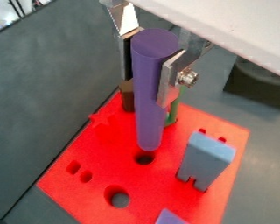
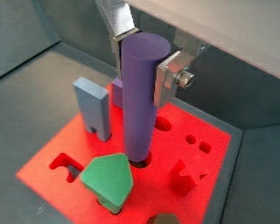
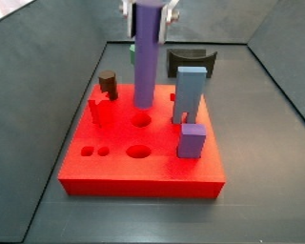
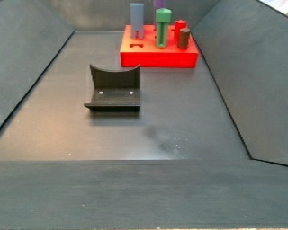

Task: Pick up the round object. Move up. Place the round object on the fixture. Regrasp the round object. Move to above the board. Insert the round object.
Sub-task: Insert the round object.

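The round object, a long smooth purple cylinder, hangs upright with my gripper shut on its upper part. Both wrist views show silver fingers pressing its two sides. Its lower end hangs just above a round hole in the red-orange board. In a side view the round object hangs above the board from my gripper. The dark fixture stands empty on the floor, away from the board.
On the board stand a green pentagonal peg, a tall blue-grey block, a short lilac block and a dark brown peg. Several open holes remain. Sloping grey walls enclose the floor.
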